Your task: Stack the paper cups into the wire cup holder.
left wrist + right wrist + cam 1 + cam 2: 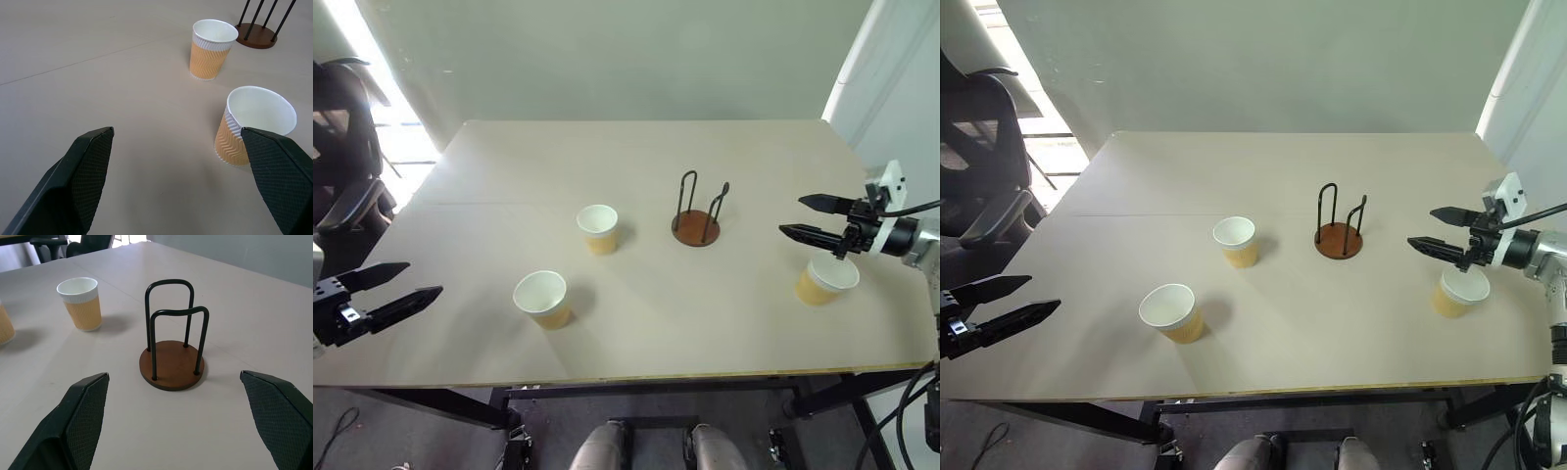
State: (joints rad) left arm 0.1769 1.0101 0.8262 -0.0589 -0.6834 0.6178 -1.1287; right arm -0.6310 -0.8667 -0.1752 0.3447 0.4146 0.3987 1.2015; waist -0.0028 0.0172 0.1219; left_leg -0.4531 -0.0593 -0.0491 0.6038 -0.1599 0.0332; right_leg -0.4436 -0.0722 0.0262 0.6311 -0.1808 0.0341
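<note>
Three tan paper cups stand upright on the table: one near the middle [598,228], one toward the front left [542,298], one at the right [826,279]. The wire cup holder [696,216], a brown disc with two black wire loops, stands empty right of the middle cup. My left gripper [389,292] hovers open at the table's front left corner, apart from the front-left cup [250,126]. Open as well, my right gripper [810,217] hangs just above and left of the right cup, facing the holder [172,358].
The beige table [636,166] has its front edge close to me. A black office chair [342,157] stands off the left side. A pale wall runs behind the table.
</note>
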